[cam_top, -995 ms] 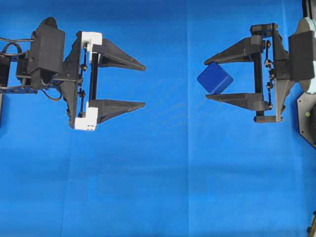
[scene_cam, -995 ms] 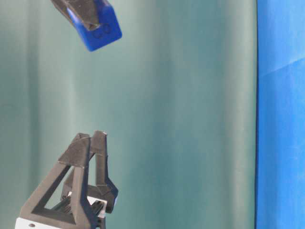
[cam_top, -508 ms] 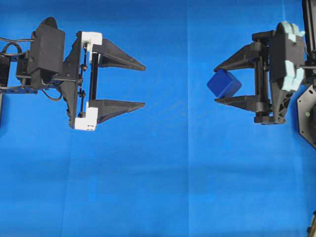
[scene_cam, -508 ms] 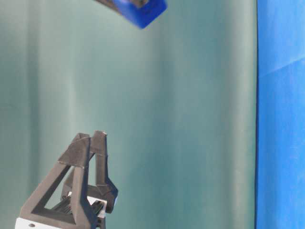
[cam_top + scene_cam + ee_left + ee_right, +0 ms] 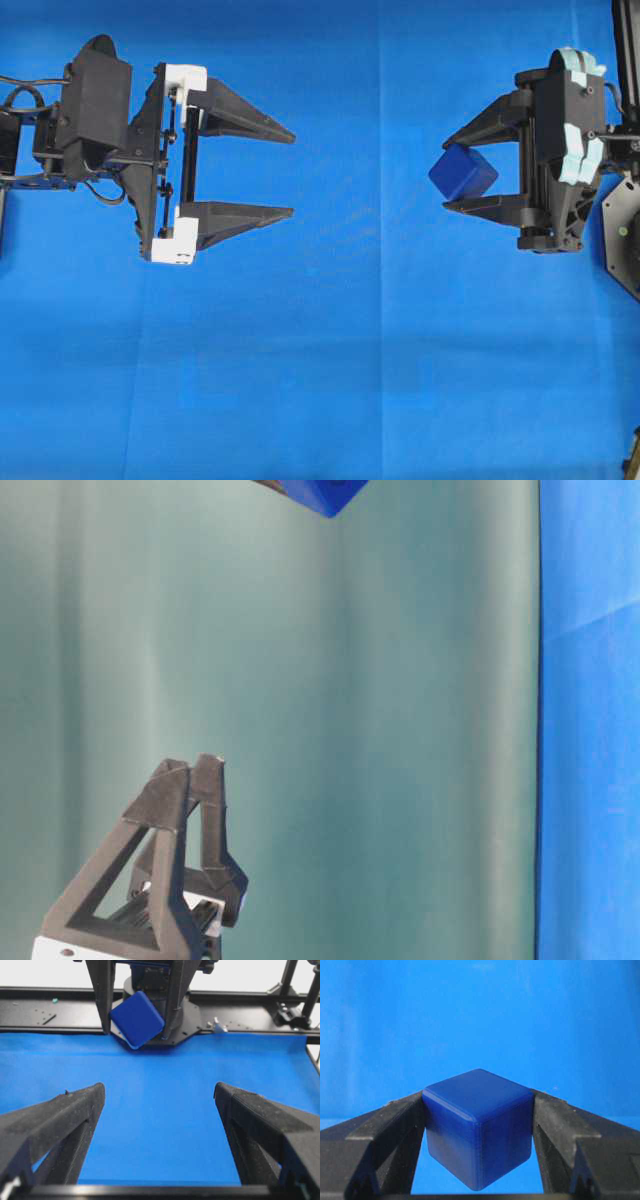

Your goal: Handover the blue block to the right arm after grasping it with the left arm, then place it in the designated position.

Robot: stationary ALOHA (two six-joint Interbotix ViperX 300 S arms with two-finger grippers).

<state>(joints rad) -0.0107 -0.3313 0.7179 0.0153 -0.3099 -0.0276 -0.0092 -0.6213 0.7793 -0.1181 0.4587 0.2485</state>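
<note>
The blue block (image 5: 463, 172) is a dark-blue cube, pinched between the two black fingers of my right gripper (image 5: 455, 173) and held above the cloth at the right of the overhead view. The right wrist view shows the block (image 5: 478, 1129) tilted, a finger pressed on each side. Only its bottom corner (image 5: 325, 494) shows at the top of the table-level view. My left gripper (image 5: 292, 172) stays at the left, fingers spread wide with nothing between them. Across the cloth, the left wrist view faces the held block (image 5: 137, 1018).
A blue cloth (image 5: 330, 350) covers the whole work surface. The right arm's black base (image 5: 622, 235) stands at the right edge. A black frame rail (image 5: 260, 1007) runs along the far side of the cloth in the left wrist view.
My right gripper has drawn back to the right with the block, tipped down at the wrist and lowered it. The left arm has not moved.
</note>
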